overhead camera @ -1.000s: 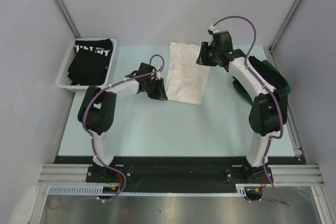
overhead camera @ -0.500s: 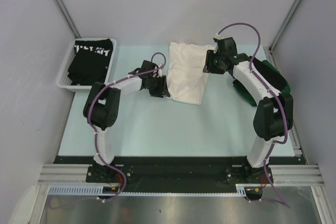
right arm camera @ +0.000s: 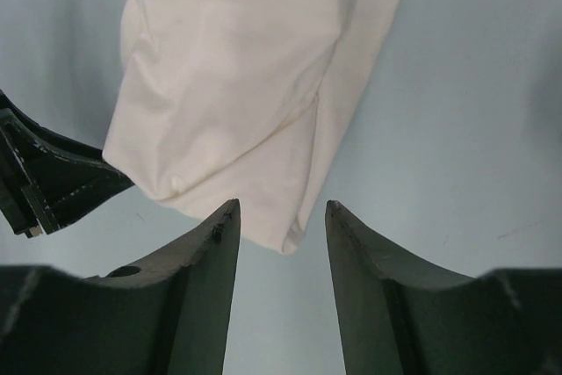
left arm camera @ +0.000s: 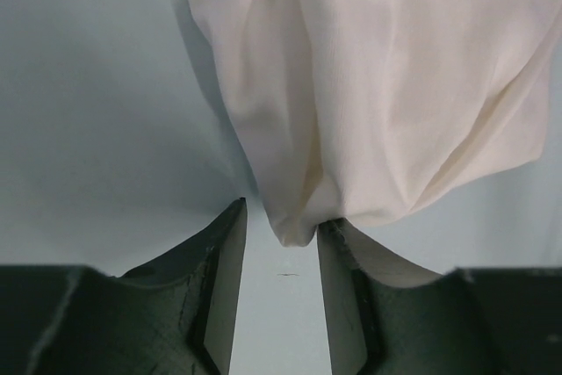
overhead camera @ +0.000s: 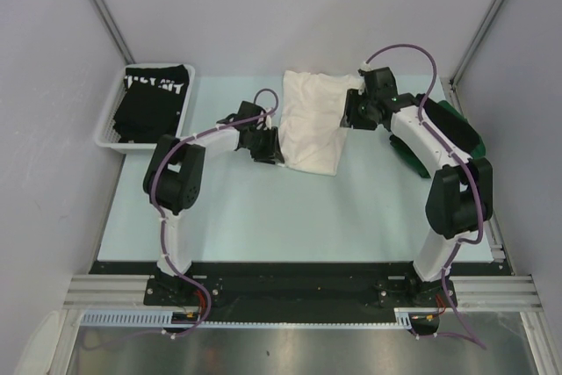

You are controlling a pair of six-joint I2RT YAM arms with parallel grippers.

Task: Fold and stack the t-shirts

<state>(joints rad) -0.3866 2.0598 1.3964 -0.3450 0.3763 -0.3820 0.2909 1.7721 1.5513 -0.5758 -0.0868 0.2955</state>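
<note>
The white t-shirt (overhead camera: 314, 125) lies on the far middle of the table (overhead camera: 263, 217) as a narrow, lengthwise-folded strip with its plain side up and a rumpled far end. This suggests a fold part done, with the crosswise fold outstanding. The left gripper (overhead camera: 270, 148) sits low at the strip's near left corner. In the left wrist view its jaws stand partly apart with the corner just inside their mouth, and nothing is pinched. Whether one fingertip (left arm camera: 338, 239) brushes the cloth cannot be settled. The right gripper (overhead camera: 354, 117) is at the right edge, jaws likewise parted and empty, with a cloth corner well below the tips. Both appear placed to take opposite edges. A black t-shirt with white lettering (overhead camera: 156, 94) rests in the white basket (overhead camera: 110, 133) at the left, and a dark green t-shirt (overhead camera: 457, 125) lies at the right, partly under the right arm.
</note>
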